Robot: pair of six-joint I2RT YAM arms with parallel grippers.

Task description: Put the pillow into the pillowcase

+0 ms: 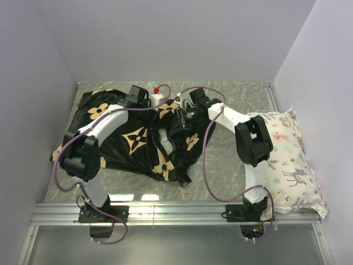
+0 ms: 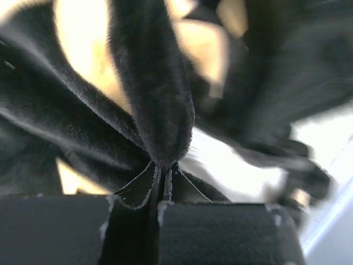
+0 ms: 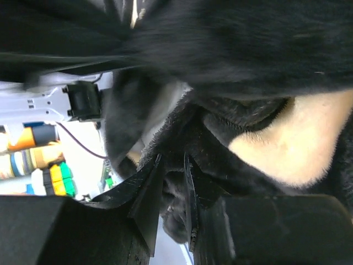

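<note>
Your left end effector (image 2: pixel 164 168) is closed tight on a fold of the pillowcase (image 1: pixel 132 141), and the right end effector (image 3: pixel 174 171) is narrow with plush between its fingers. Both hold it near its middle, probably to pull the mouth apart. It lies on the left half of the desk (image 1: pixel 226 160), long axis from the far left corner toward the middle of the near edge. The pillow lies at the right of the desk; a white patch (image 1: pixel 165 144) in the pillowcase's middle may be its lining.
</note>
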